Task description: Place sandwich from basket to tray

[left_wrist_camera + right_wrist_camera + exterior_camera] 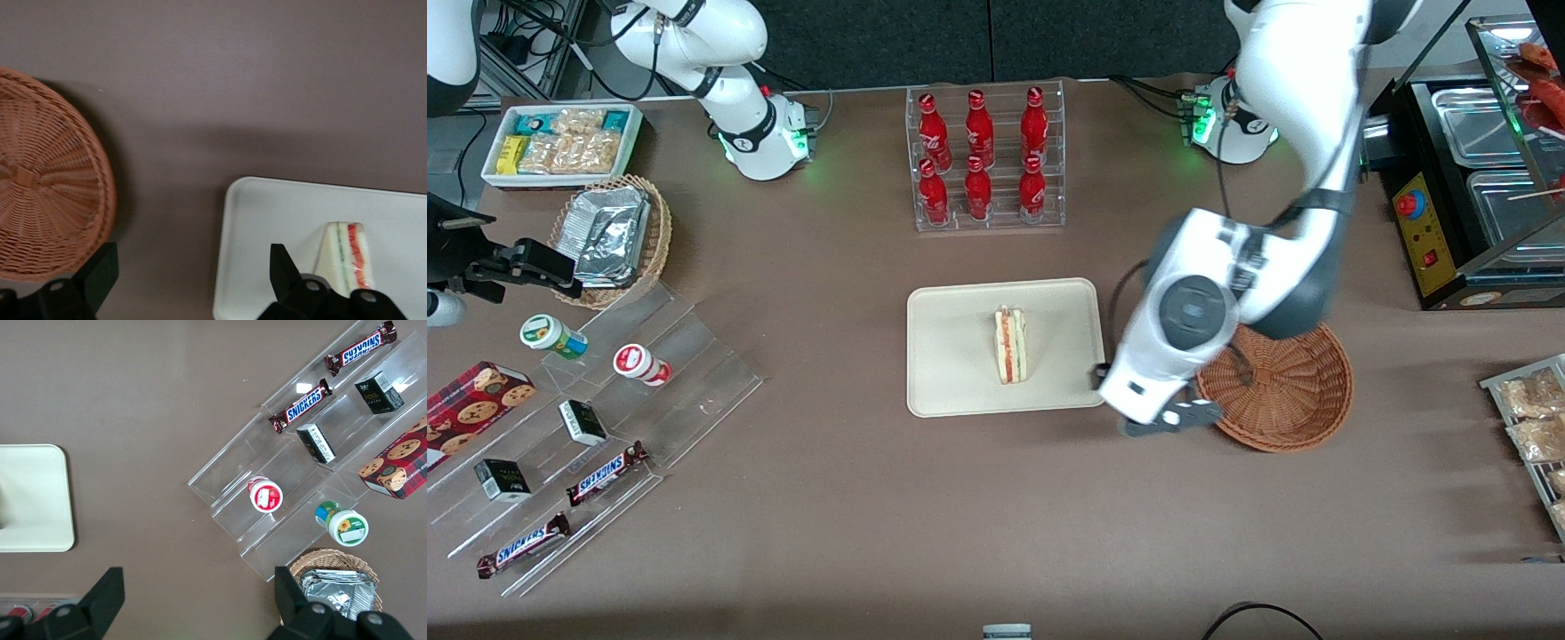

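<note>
Now the sandwich (1011,346) is seen lying on the tray (951,391). The tool (1169,418) is held wide open and empty, between tray and basket (1303,400). "SNICKERS" is read on two bars (605,473).

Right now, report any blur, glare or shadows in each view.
Front view: the left arm's gripper is motion-smeared between tray and basket. Left wrist view: sharp; sandwich wrapping glints, basket casts a shadow. Right wrist view: glare on the acrylic shelf.
</note>
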You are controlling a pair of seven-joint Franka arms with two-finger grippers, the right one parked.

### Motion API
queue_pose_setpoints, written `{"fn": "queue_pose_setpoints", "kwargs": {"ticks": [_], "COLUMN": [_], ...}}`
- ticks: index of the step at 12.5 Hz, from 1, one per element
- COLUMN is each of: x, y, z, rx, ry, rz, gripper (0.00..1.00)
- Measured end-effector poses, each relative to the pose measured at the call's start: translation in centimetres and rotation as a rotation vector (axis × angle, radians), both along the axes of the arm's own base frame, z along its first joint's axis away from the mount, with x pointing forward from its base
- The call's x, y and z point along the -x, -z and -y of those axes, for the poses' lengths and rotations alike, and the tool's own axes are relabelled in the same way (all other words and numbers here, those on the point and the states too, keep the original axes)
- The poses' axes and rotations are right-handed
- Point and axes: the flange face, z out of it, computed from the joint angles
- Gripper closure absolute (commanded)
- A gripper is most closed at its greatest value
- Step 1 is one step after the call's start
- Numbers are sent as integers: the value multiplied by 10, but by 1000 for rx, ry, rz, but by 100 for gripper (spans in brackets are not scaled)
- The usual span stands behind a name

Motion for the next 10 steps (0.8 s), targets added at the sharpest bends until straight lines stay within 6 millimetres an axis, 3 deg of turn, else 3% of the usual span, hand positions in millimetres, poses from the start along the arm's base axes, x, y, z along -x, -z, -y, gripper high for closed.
{"fn": "queue_pose_setpoints", "kwargs": {"ticks": [6,8,10], "x": [-19,-13,6], "y": [-36,-63,-95], "z": [-119,-162,-197], "rx": [35,56,70], "ry": [67,125,151], "rz": [-28,-15,-26], "gripper": [0,0,0]}}
